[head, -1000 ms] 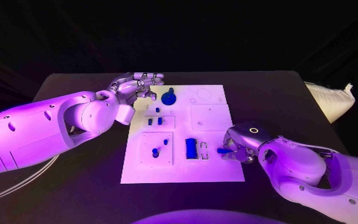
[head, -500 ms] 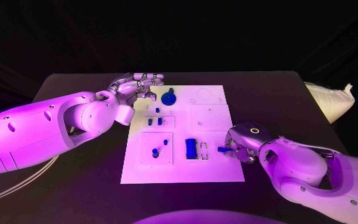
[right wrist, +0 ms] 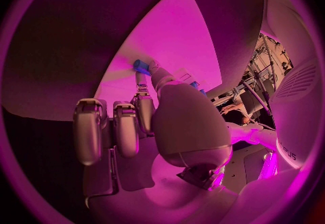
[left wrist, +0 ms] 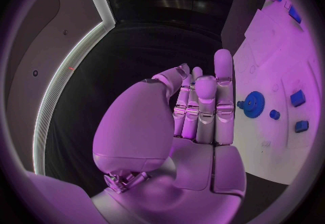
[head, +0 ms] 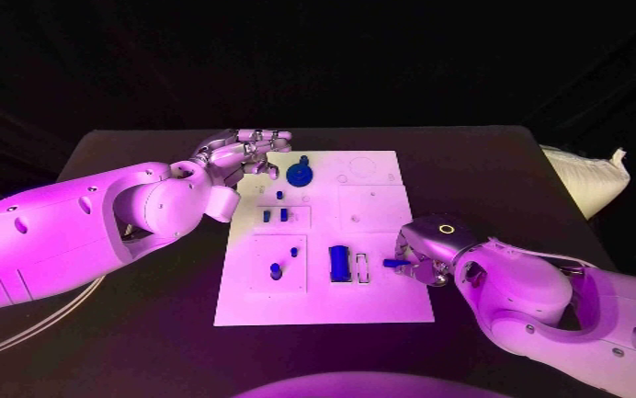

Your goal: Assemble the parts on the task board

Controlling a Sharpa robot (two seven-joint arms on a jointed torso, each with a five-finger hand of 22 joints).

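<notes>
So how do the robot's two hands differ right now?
The right hand pinches a small blue part at its fingertips, while the left hand holds nothing. The right hand sits at the task board's near right edge, beside the blue block; the left hand is at the far left corner, near the blue gear. The left hand's fingers are partly curled. Both are silver hands on white arms.
</notes>
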